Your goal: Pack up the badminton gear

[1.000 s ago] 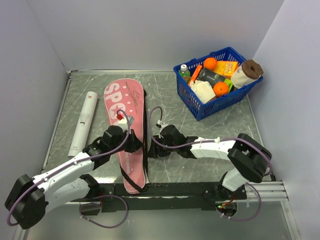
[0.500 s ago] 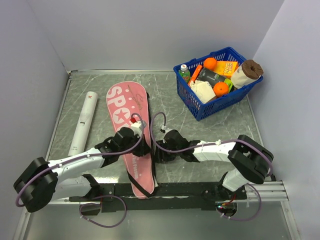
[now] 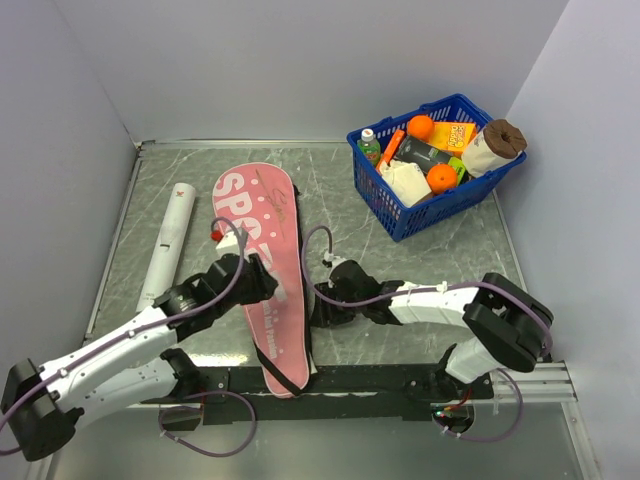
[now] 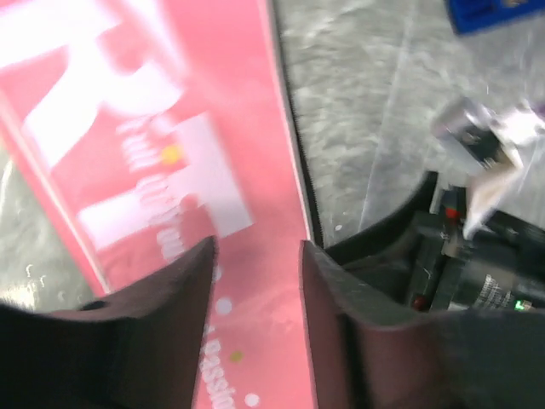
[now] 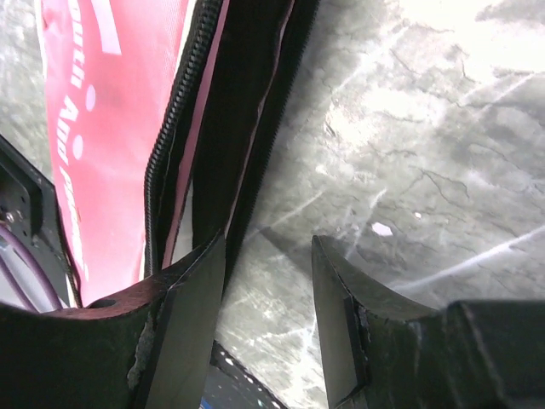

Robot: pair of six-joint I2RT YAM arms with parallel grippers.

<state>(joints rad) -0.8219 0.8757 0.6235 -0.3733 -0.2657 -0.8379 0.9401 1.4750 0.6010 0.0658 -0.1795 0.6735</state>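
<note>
Pink bag (image 3: 262, 250) lies flat center-left of the top view on the table (image 3: 340, 200), white tube (image 3: 168, 245) at its left, my left claw (image 4: 255, 247) open over it, my right claw (image 5: 268, 247) open beside its right edge.

The pink racket bag (image 3: 262, 250) bears big white capitals. In the top view "SPO" reads clearly before the rest is covered, and a thin cursive line beside it is too small to read. The left wrist view shows a blurred white "R" and small print, "passio…". The right wrist view shows "…uth And". Print on the orange carton (image 3: 452, 134) in the blue basket (image 3: 440, 207) is illegible.
</note>
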